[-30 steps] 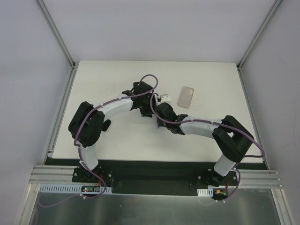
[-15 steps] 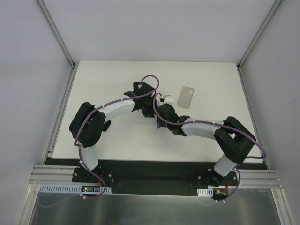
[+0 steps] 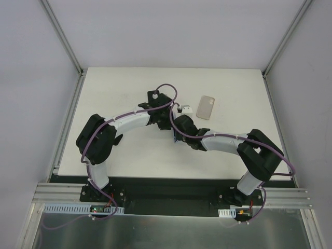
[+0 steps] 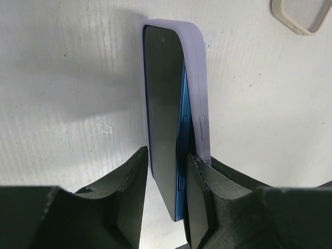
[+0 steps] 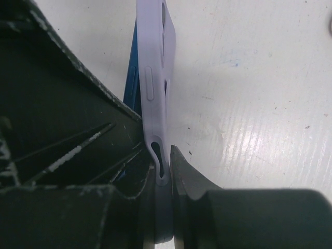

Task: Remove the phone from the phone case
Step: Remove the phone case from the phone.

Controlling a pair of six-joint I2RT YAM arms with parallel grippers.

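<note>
**A:** Since a second ago, the left wrist has rolled slightly. The phone (image 4: 163, 119) stays between the two arms, over the middle of the white bench (image 4: 62, 78).

**B:** Who holds what?

**A:** The left fingers (image 4: 129, 197) are clenched on the blue phone, which stands edge-on between them, dark screen against one pad. The right fingers (image 5: 187, 176) pinch the end of the lilac phone case (image 5: 155, 67). The case's long edge gapes away from the phone's side.

**B:** Anything else?

**A:** A clear case (image 3: 206, 107) lies flat nearby, apart.
</note>
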